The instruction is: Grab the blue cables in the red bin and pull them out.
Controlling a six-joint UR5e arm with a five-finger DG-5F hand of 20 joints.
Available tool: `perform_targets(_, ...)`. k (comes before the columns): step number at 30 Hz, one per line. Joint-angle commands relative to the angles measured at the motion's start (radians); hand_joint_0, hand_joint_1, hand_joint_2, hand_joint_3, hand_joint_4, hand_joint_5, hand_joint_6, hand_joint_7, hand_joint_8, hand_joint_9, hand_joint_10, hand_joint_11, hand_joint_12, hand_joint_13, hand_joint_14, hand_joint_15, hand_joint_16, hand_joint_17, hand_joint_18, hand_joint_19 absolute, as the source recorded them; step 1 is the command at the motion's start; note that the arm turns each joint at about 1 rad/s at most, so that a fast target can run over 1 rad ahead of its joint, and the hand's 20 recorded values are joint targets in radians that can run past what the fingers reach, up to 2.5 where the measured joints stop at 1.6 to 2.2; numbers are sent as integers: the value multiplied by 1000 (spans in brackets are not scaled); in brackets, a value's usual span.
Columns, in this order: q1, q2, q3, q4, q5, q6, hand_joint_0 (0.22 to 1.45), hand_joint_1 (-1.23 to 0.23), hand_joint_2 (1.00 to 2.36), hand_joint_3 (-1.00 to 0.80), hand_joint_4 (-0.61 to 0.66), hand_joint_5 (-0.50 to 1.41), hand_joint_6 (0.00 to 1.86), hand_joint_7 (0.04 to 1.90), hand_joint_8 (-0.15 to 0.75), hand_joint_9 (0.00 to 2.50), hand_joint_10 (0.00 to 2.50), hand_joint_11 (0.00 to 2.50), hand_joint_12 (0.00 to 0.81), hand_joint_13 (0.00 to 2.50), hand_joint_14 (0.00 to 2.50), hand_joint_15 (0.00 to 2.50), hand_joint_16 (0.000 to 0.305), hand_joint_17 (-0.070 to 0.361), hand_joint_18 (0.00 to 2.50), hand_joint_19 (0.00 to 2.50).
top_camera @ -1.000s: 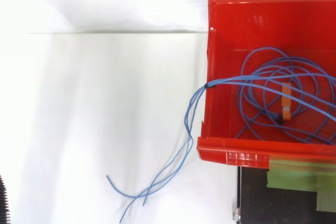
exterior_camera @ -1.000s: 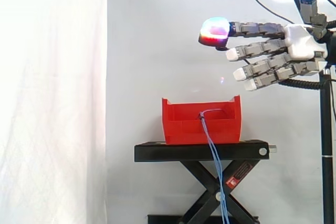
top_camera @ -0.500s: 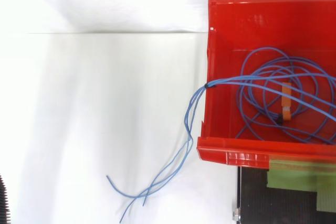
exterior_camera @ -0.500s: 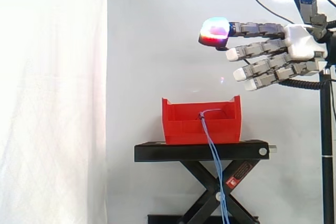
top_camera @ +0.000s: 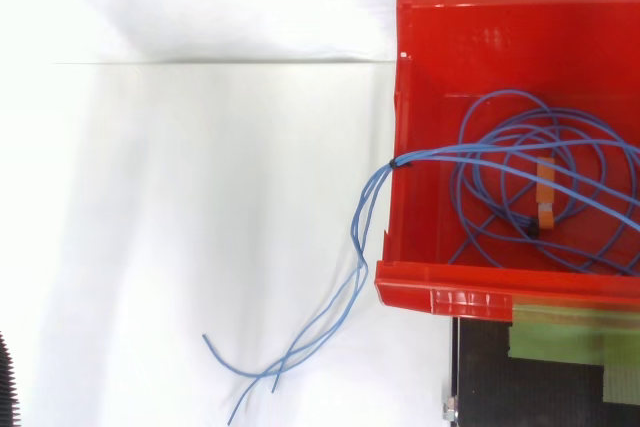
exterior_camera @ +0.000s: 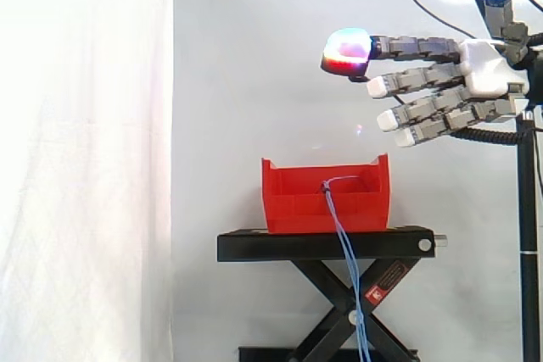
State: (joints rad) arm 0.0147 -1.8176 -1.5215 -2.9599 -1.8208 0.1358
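A red bin (exterior_camera: 326, 201) stands on a black scissor stand (exterior_camera: 327, 246). Thin blue cables (top_camera: 525, 177) lie coiled on the floor of the red bin (top_camera: 470, 47), bound by an orange tie (top_camera: 545, 194). A bunch of their ends runs over the bin's wall (top_camera: 396, 163) and hangs down outside, in front of the stand, as blue cables (exterior_camera: 349, 269). My hand (exterior_camera: 485, 74) hovers well above and to the right of the bin, fingers straight and spread, pointing left, holding nothing.
A white curtain (exterior_camera: 85, 158) hangs behind and to the left. A thin black pole (exterior_camera: 528, 235) rises at the right edge. Green tape (top_camera: 570, 337) marks the stand's top beside the bin.
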Motion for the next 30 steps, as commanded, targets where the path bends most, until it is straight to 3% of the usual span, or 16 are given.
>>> perform_targets(1, -1, 1, 0, 1, 0, 0, 670, -751, 1000, -1000, 17, 0, 2, 56, 205, 169, 0, 0, 385, 5, 0, 0, 71, 159, 0, 0)
perform_targets(20, 1, 0, 0, -10, 0, -15, 681, -743, 1000, -1000, 22, 0, 2, 55, 210, 189, 0, 0, 384, 44, 0, 0, 68, 154, 0, 0)
perform_targets(30, 1, 0, 0, 35, 0, -44, 683, -742, 1000, -1000, 30, 0, 2, 62, 212, 198, 0, 0, 385, 47, 0, 0, 68, 153, 0, 0)
